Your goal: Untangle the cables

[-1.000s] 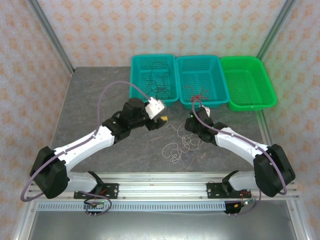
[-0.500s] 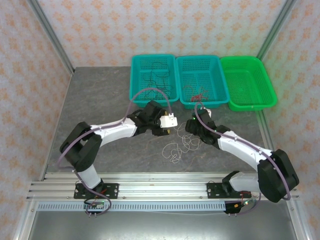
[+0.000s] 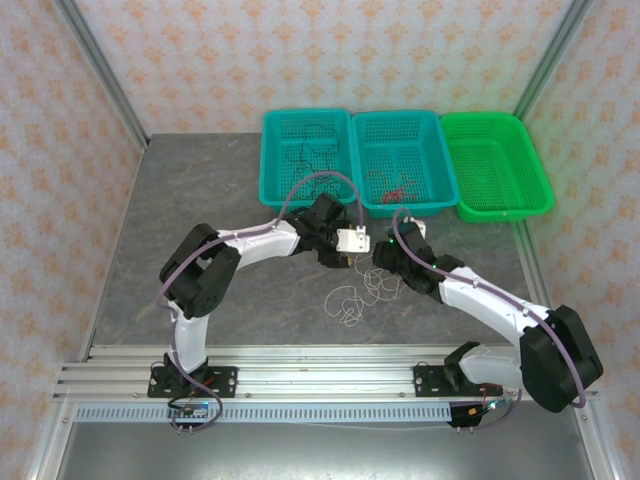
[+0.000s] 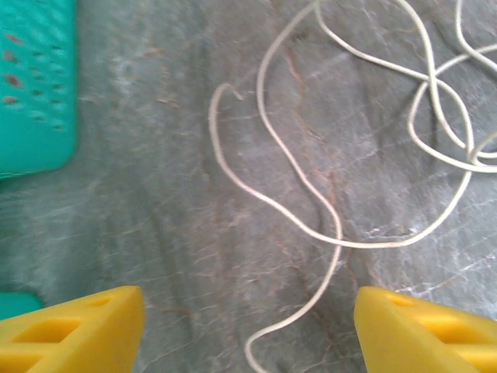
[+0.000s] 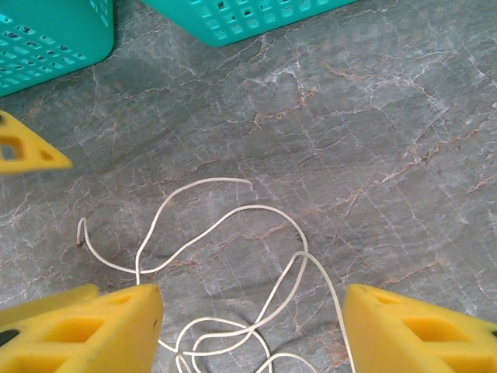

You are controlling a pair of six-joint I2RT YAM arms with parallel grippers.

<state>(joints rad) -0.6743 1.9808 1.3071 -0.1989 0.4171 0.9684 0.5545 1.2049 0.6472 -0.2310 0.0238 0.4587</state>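
No readable text, label, brand, number or sign appears on anything in these views.

Left end effector gapes; right end effector likewise.

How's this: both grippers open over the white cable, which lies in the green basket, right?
No: the white cable lies on the table, not in the green basket; the top external view shows it. The left gripper and right gripper are open over it.

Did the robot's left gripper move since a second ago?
Yes. The left gripper slid a little to the right and toward the near edge, ending farther from the left teal basket than before.
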